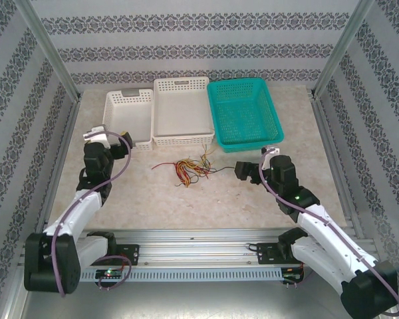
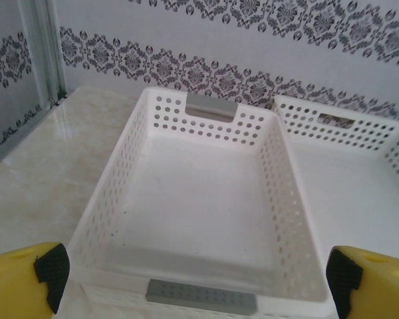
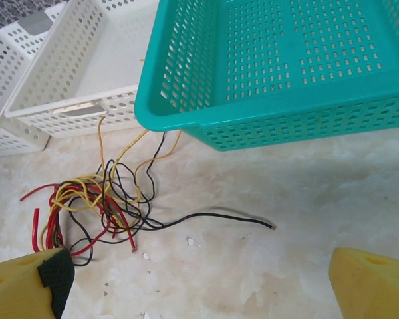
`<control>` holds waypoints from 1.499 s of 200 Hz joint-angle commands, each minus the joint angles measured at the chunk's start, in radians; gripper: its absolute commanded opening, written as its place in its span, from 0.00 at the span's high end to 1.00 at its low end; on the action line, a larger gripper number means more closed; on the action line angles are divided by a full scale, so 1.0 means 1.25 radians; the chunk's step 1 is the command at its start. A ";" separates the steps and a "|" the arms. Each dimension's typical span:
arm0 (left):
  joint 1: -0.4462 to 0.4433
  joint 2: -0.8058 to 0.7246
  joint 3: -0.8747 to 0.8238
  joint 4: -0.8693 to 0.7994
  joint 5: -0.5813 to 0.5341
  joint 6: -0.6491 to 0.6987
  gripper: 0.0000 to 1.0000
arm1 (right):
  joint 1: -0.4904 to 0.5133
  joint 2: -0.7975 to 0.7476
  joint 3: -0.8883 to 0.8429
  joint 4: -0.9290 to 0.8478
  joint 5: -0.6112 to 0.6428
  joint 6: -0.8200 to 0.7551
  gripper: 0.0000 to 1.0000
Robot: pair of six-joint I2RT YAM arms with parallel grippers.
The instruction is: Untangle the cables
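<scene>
Marble tabletop (image 1: 186, 206): I am holding both arms bent, left gripper (image 2: 193, 276) agape facing a white basket (image 2: 279, 186), right gripper (image 3: 199, 279) agape near cables (image 3: 100, 206).

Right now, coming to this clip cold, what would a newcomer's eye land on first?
The knot of red, yellow and black cables mid-table, in front of the baskets, grabs attention first. Behind it the teal basket stands out at the right end of a row beside the middle white basket and the left white basket. The open left gripper faces that last one; the open right gripper faces the cables.
</scene>
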 commanded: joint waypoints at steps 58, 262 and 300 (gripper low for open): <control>0.015 -0.025 0.235 -0.554 0.139 -0.313 0.00 | 0.026 -0.012 0.032 -0.014 0.081 0.059 0.02; -0.264 -0.149 0.157 -0.718 0.033 -0.377 0.00 | 0.019 0.069 0.016 -0.095 -0.021 0.093 0.02; -0.375 -0.053 0.131 -0.658 -0.012 -0.395 0.01 | 0.080 0.130 0.018 -0.038 -0.031 0.093 0.04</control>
